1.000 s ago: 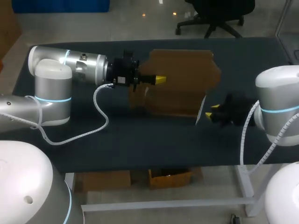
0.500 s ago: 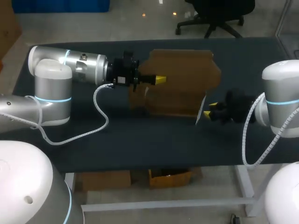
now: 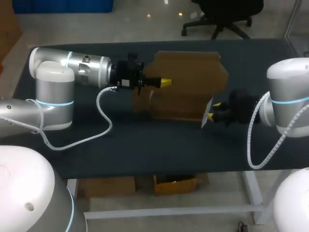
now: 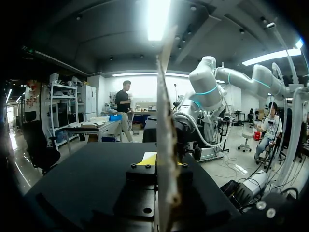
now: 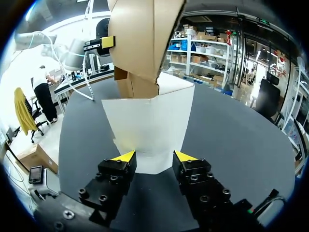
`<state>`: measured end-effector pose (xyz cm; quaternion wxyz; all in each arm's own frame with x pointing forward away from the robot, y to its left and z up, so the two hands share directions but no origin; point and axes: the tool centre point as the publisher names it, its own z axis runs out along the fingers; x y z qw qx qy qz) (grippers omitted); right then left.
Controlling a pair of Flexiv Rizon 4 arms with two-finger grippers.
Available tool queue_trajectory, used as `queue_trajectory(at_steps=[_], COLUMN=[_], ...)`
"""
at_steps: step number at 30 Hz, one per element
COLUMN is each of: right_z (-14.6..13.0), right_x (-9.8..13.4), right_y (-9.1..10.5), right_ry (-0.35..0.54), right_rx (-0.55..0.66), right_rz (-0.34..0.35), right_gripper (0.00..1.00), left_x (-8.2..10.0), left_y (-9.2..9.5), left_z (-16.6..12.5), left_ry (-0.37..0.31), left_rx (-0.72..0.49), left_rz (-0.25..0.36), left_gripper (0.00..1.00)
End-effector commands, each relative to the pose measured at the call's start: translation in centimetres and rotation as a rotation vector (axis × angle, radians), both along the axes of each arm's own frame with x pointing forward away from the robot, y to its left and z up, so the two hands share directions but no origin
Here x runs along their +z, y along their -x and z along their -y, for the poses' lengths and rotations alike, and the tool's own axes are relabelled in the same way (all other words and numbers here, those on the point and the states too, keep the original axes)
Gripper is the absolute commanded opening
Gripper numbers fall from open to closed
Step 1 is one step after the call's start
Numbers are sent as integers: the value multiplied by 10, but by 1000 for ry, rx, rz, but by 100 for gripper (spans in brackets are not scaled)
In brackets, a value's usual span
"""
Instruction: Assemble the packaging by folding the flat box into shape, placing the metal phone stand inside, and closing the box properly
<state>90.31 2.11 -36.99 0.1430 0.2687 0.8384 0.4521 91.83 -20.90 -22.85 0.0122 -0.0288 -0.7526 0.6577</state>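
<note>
Right claw [image 3: 213, 110] nearer box [image 3: 188, 82] (fingers apart), left claw [image 3: 165, 82] gripping it.

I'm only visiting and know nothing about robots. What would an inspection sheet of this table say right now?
Surface: dark table.
Job's things: brown cardboard box, held upright and not yet folded into shape; its white flap sticks out toward the right arm. Phone stand: nothing seen.
Clutter: nothing seen.
Grippers: left gripper shut on the box's edge; right gripper open, at the white flap's edge.
Cables: left arm's cable, white and coiled, droops over the table; right arm's cable hangs at the table's side.
Surroundings: black office chair and blue bin beyond the table, cardboard boxes under it.
</note>
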Motion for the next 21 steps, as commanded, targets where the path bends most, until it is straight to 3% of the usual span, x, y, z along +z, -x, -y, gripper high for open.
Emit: queue_trajectory(at_steps=[1,21], right_z=[1,-13], right_x=[-3,-7], right_y=[-3,-1], right_ry=[-14,-25], right_rx=[0,-80], right_rz=[4,7], right_gripper=[47,47], left_x=[-2,-2], left_y=[1,1], left_z=[1,1], left_ry=[0,0], left_rx=[1,1], left_rz=[0,0], left_gripper=[0,0])
